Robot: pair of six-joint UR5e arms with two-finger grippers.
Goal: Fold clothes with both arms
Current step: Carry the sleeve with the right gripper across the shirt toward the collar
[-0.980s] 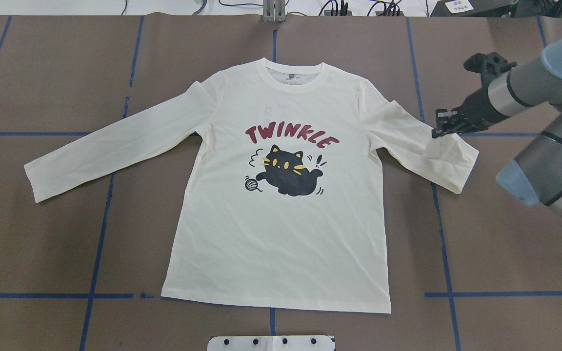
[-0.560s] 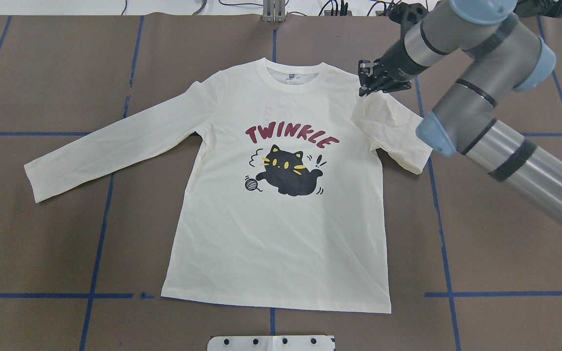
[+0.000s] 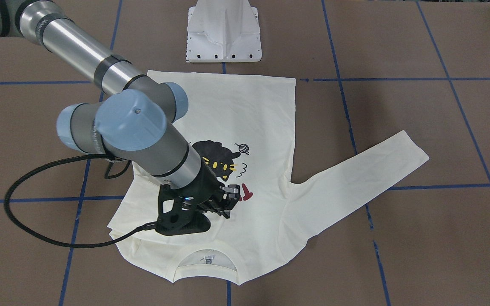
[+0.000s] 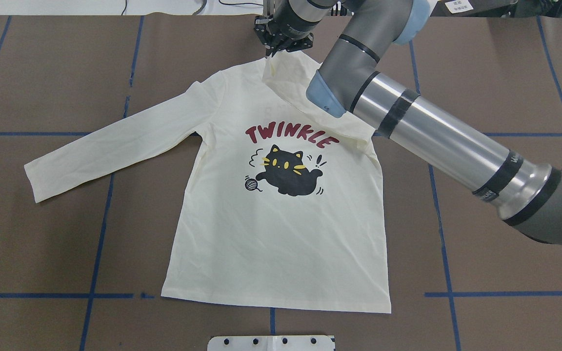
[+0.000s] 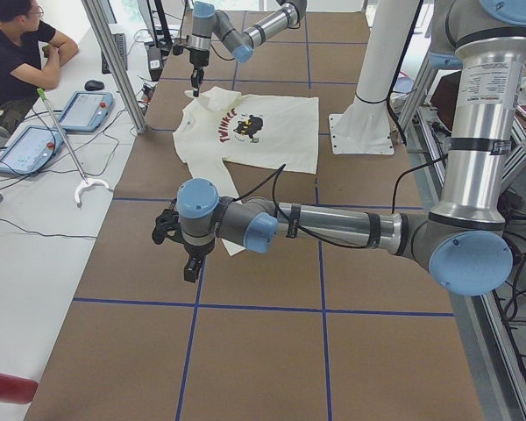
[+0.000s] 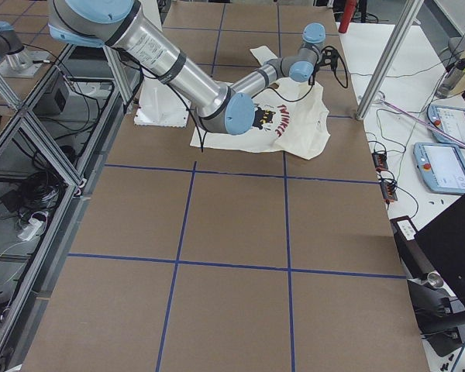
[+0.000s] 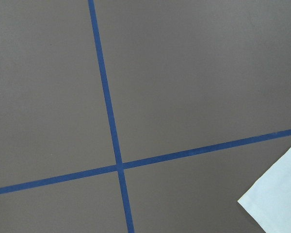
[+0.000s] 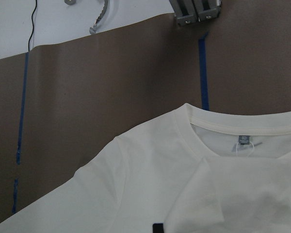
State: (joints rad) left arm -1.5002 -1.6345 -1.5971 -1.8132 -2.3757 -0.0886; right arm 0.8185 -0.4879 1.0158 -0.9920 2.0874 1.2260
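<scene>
while the cream shirt lies flat and print-up in the middle of the brown table, black cat and red "twinkle" showing, the right arm reaches across its upper right corner. the right gripper sits above the collar end, and its fingers are pinched together on the cuff of the right sleeve (robot's right side). that sleeve is drawn up diagonally over the shoulder toward the neckline, with the cuff end held up off the shirt. in the front-facing view the same gripper hangs over the lettering and hides most of the word.

the left sleeve lies stretched out flat to the side, its cuff well away from the body of the shirt. the hem runs straight and is the edge nearest the white base.

the left arm is out past that cuff, low over the table, with the left gripper pointing down. it only shows in the side camera, so i can't tell if it's open or closed. its wrist cam just shows crossing blue tape and a pale corner of cloth at the bottom right.
</scene>
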